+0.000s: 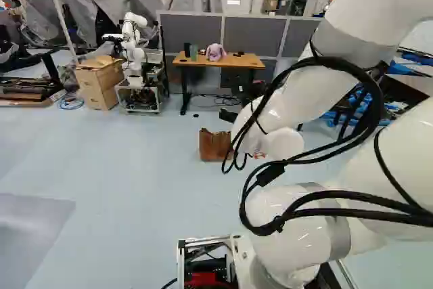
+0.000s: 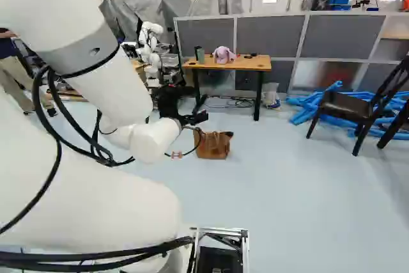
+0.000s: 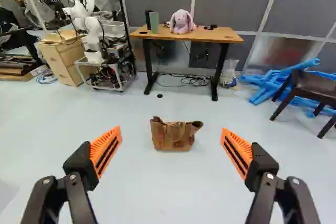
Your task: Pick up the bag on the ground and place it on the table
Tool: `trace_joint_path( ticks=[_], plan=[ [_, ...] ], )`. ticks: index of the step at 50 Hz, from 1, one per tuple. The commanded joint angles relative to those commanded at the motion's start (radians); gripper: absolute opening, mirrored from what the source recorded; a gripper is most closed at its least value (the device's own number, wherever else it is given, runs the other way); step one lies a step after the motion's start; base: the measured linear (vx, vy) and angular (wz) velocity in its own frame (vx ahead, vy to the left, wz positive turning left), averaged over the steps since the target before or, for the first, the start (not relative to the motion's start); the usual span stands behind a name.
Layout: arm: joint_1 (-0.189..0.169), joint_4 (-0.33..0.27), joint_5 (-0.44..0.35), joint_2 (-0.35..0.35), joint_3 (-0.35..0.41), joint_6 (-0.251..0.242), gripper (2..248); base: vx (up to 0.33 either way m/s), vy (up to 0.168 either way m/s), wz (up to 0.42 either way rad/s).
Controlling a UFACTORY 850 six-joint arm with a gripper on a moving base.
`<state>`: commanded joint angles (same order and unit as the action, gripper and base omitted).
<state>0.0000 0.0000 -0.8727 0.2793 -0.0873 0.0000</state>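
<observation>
While the black gripper (image 2: 184,110) with orange pads stands spread wide, holding nothing, the brown, soft-sided, handled bag (image 3: 174,136) sits on the pale blue floor (image 3: 142,182) ahead of it, short of the wooden-topped, black-legged table (image 3: 205,35).

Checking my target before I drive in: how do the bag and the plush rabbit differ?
The bag is brown and stands on the floor; the plush rabbit is pinkish and sits on the table. The bag is boxy; the rabbit, rounded with drooping ears. Both are upright.
</observation>
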Motion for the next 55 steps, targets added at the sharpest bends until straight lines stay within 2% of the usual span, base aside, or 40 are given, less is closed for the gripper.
trace_joint_path(
  ticks=[27,55],
  plan=[
    [0.0,0.0,0.0,0.0,0.0,0.0,247,0.042,0.0,-0.003],
    [0.0,0.0,0.0,0.0,0.0,0.0,247,0.106,0.001,-0.005]
  ],
)
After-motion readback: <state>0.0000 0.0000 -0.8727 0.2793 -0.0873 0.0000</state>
